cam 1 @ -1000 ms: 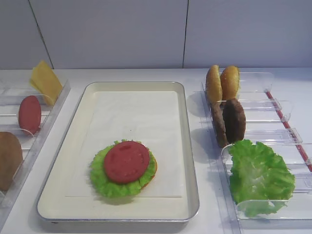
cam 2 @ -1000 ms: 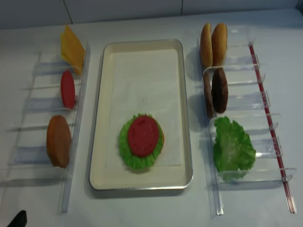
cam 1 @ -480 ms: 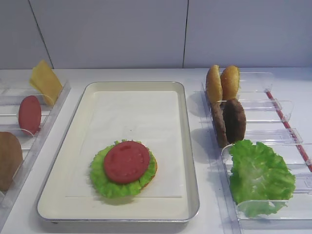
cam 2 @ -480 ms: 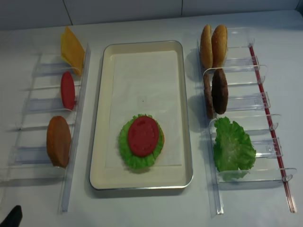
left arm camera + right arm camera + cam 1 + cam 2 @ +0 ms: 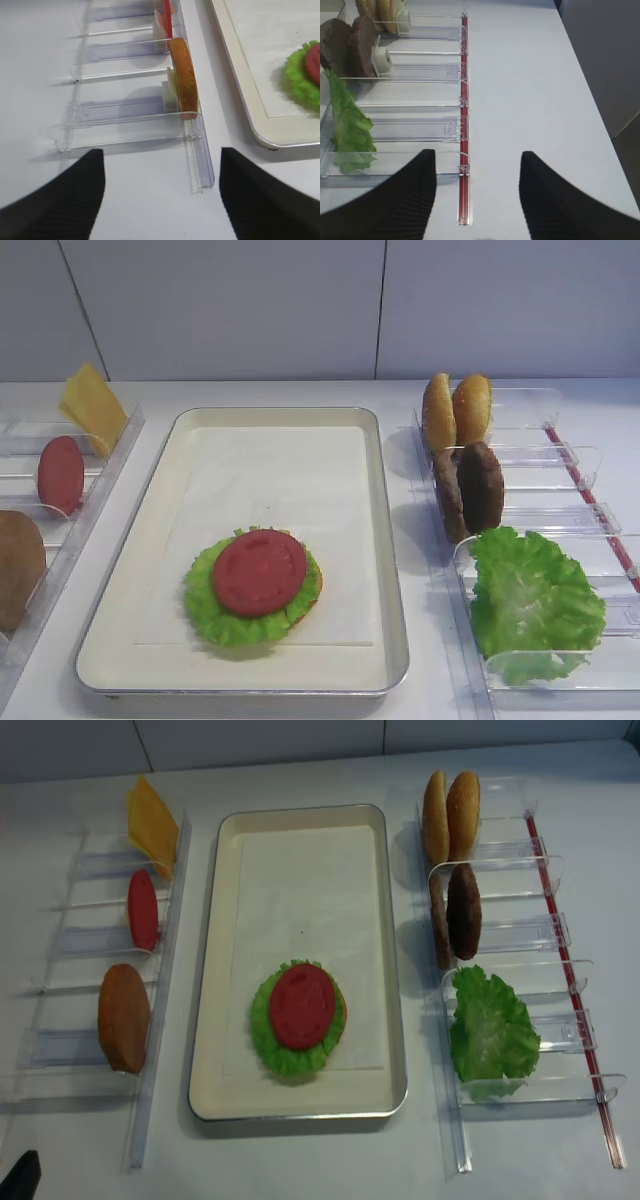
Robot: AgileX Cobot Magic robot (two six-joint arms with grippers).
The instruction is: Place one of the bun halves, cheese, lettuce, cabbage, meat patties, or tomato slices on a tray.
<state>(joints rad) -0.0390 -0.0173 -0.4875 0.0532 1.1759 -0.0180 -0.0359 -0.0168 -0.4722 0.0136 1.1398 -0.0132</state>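
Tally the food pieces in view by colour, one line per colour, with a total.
Red round tomato slices: 2, one on the stack in the silver metal tray at, one in the left clear holder
Green ruffled lettuce leaves: 2
Golden-orange bun halves visible whole: 3
Dark brown meat patties: 2
Yellow cheese slices: 2
Total: 11

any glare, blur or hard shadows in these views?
Exterior high: even soft light, faint shadow under the lettuce stack on the tray. Realsense: slightly soft and bluish, no glare. Right wrist: sharp on the clear holders, dark jaws blurred in foreground. Left wrist: bun half sharp, soft holder shadows.
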